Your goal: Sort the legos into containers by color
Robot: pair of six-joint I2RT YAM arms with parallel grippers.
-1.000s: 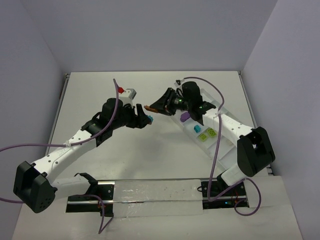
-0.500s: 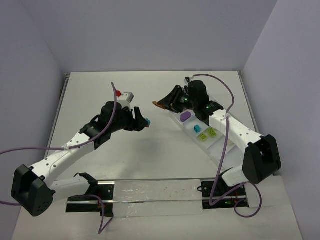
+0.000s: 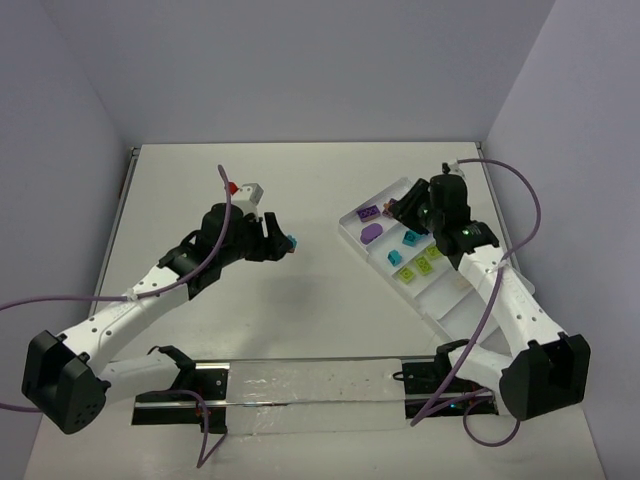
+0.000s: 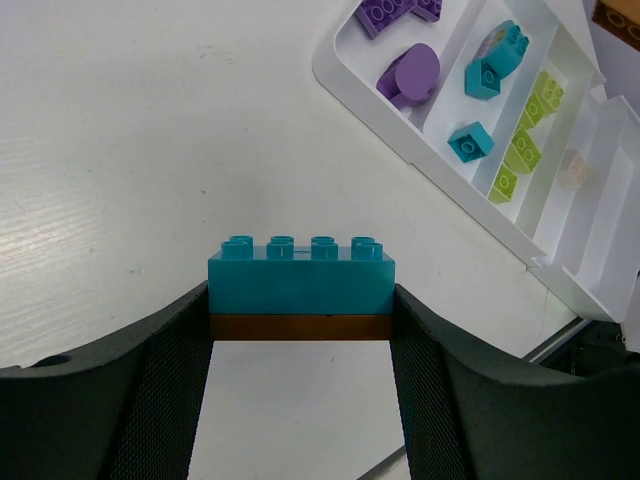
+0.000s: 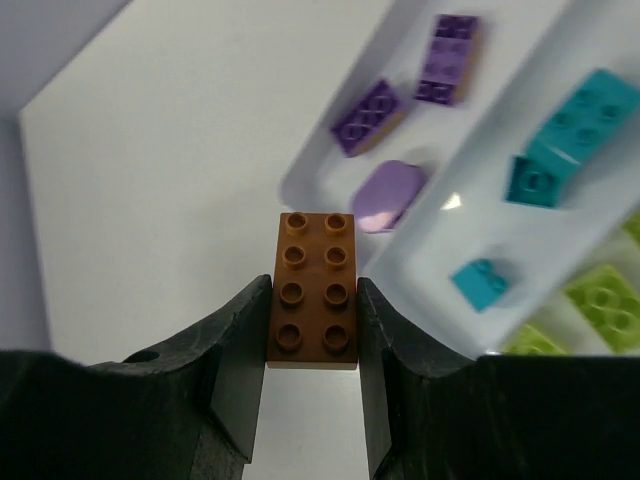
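Note:
My left gripper is shut on a teal brick with an orange-brown plate stuck under it, held above the table left of the tray. My right gripper is shut on an orange-brown 2x4 brick and hangs over the far end of the white tray. The tray's compartments hold purple pieces, teal bricks and lime green bricks. A cream brick lies in a further compartment. The tray also shows in the left wrist view and, blurred, in the right wrist view.
A metal rail with both arm bases runs along the near table edge. Purple cables loop off both arms. Walls close the table at the back and on both sides. The tray lies slantwise at the right.
My right arm has swung right with the orange-brown brick, from beside the left gripper to over the tray's far end. My left gripper has barely moved.

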